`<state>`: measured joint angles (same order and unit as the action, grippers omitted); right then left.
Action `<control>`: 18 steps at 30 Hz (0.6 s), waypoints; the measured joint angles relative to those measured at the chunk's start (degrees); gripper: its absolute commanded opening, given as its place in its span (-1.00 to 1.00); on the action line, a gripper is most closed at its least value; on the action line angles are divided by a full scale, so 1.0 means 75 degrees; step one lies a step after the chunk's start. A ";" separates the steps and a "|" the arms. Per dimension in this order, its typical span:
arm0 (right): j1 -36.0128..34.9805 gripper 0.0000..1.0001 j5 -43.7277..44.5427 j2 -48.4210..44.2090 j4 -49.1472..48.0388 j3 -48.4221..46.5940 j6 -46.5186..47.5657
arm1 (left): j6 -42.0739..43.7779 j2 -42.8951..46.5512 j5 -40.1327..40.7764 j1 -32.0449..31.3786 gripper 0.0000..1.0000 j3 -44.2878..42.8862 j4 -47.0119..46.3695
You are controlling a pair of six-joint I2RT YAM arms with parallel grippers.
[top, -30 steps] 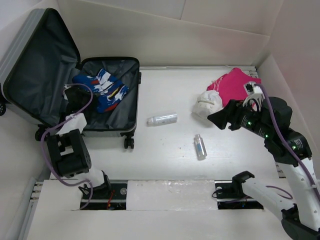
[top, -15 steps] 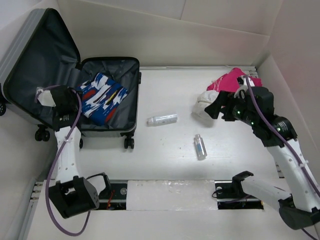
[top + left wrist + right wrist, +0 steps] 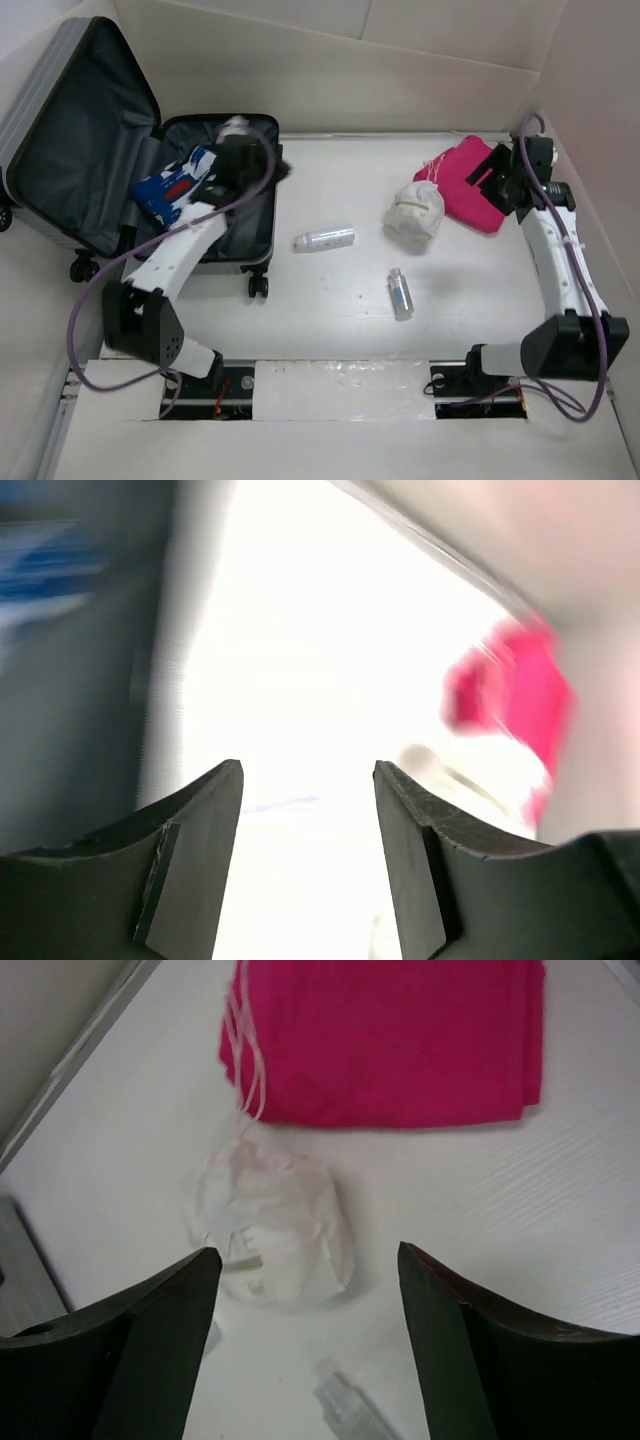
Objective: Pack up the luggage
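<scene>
The silver-grey luggage [image 3: 40, 95] lies open at the left, its lid leaning back and its dark-lined base [image 3: 245, 225] flat on the table. A blue patterned cloth [image 3: 168, 187] lies inside. My left gripper [image 3: 282, 167] hovers over the base's far right edge, open and empty; its wrist view is blurred, with the gripper [image 3: 308, 780] pointing toward the table. My right gripper [image 3: 483, 172] is open and empty above the pink cloth [image 3: 462, 185]. In the right wrist view the gripper [image 3: 310, 1260] frames the white pouch [image 3: 270, 1225], with the pink cloth [image 3: 390, 1040] beyond it.
A white pouch [image 3: 415, 210] lies left of the pink cloth. A white tube [image 3: 325, 238] and a small clear bottle [image 3: 400, 293] lie mid-table; the bottle also shows in the right wrist view [image 3: 350, 1410]. White walls enclose the table at the back and right.
My left arm swung from the luggage's left side across to its far right edge, and the blue cloth's left part came into view. My right gripper drew back from the white pouch to over the pink cloth.
</scene>
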<state>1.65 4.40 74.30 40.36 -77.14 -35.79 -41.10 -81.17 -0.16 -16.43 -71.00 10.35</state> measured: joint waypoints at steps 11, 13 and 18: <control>0.2314 0.61 0.0047 0.1448 -0.0909 0.1480 -0.0909 | 0.0618 -0.1291 -0.0970 -0.3503 0.08 -0.1792 -0.0606; 0.2681 0.61 -0.0061 0.1781 -0.1072 0.1612 -0.1014 | 0.0583 -0.1233 -0.1209 -0.3547 0.08 -0.1367 -0.0848; 0.3037 0.61 -0.0487 0.2801 -0.1425 0.1623 -0.1335 | 0.0443 -0.1198 -0.1649 -0.3620 0.08 -0.0356 -0.1008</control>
<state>24.43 0.75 95.31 29.67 -64.97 -45.80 -37.78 -90.15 -12.53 -43.57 -73.67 2.79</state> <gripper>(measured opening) 0.802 0.539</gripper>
